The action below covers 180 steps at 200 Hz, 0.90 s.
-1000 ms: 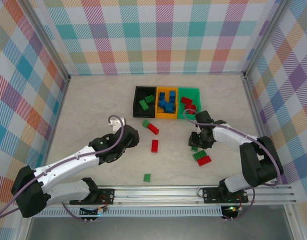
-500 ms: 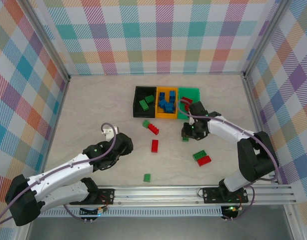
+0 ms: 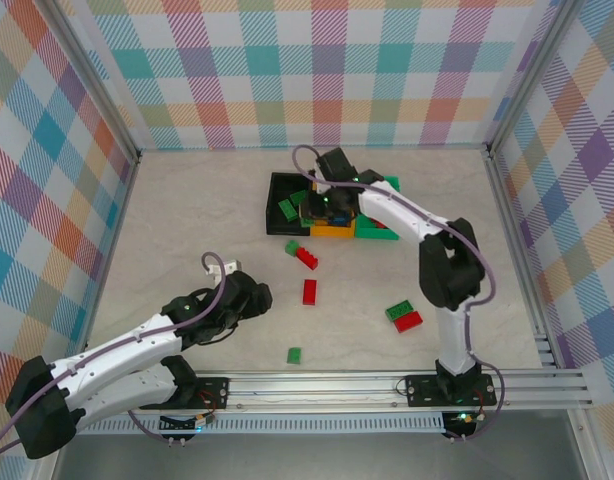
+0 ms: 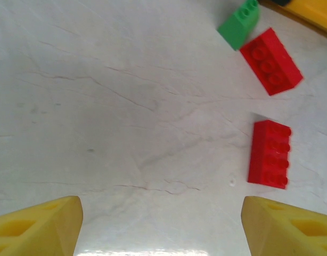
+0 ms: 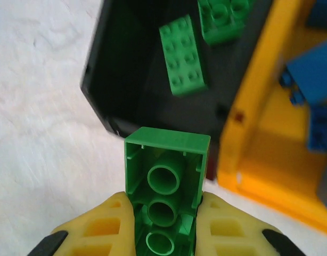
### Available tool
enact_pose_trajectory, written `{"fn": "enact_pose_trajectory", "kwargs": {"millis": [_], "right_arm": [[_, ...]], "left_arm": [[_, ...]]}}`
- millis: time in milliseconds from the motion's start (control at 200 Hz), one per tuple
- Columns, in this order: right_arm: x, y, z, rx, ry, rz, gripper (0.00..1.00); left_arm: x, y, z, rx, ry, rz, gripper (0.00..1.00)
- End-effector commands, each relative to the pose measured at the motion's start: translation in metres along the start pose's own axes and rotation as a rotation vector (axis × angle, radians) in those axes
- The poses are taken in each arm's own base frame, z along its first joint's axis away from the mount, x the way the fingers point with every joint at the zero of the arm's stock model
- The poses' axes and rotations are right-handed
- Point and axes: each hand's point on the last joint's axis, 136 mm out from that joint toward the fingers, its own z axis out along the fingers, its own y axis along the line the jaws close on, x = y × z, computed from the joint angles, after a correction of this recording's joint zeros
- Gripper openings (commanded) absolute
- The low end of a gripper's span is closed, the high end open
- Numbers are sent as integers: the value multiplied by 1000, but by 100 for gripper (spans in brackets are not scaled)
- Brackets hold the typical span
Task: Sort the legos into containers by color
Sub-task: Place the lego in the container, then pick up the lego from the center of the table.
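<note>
- Carrying a green brick (image 5: 166, 160), the right gripper (image 5: 164, 207) is clamped on its sides, hollow underside facing the wrist camera. It sits at the near rim of the black bin (image 5: 99, 80). The brick is not yet released.
- Black bin: two sorted greens (image 5: 182, 56) lie inside.
- Orange bin (image 5: 243, 138), just right of the black: holds blue bricks (image 5: 312, 80).
- Green bin (image 3: 379, 233), rightmost: contents mostly hidden behind the right arm, so they cannot be told.
- Left gripper (image 4: 161, 218): fingers apart and empty, low over bare table (image 3: 187, 220), left of the loose bricks.
- Six bricks are loose on the table:
  - Far green (image 3: 292, 246) and far red (image 3: 307, 257) lie just beside each other, near the bins.
  - Middle red (image 3: 309, 291) lies ahead and right of the left gripper.
  - Near green (image 3: 294, 354) lies alone.
  - Right green (image 3: 398, 310) and right red (image 3: 408, 321) are touching.
- Assessment: sorting looks roughly halfway. No blue is loose. Left to do: the held green, three loose greens and three loose reds.
</note>
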Motion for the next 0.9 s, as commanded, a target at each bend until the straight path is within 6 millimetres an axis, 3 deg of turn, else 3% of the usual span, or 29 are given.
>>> {"fn": "enact_pose_trajectory", "kwargs": {"millis": [0,140,185,235,350,505,645,780,895], "right_arm": [[-13,12,13,-15,27,-37,23],[-40,13,31,15,6,-64,28],[-48,16,33,14,-9,-76,33],[-51,19,34,5,-4,-81,44],[-46,33,22,-28,0,-99,48],[-16,42,2,-32,2,-152,50],[24,32,-9,-23,36,-167,50],[68,20,-7,-18,84,-205,50],[98,5,8,39,144,-261,50]], "left_arm": [[5,-18,0,104,27,-8,78],[10,-23,1,121,56,-4,78],[12,-25,2,126,61,1,78],[13,-25,2,124,69,3,78],[16,-26,2,122,79,8,79],[14,-22,4,94,70,6,79],[14,-25,9,88,72,12,79],[14,-29,16,76,82,29,79],[16,-37,23,86,97,29,79]]}}
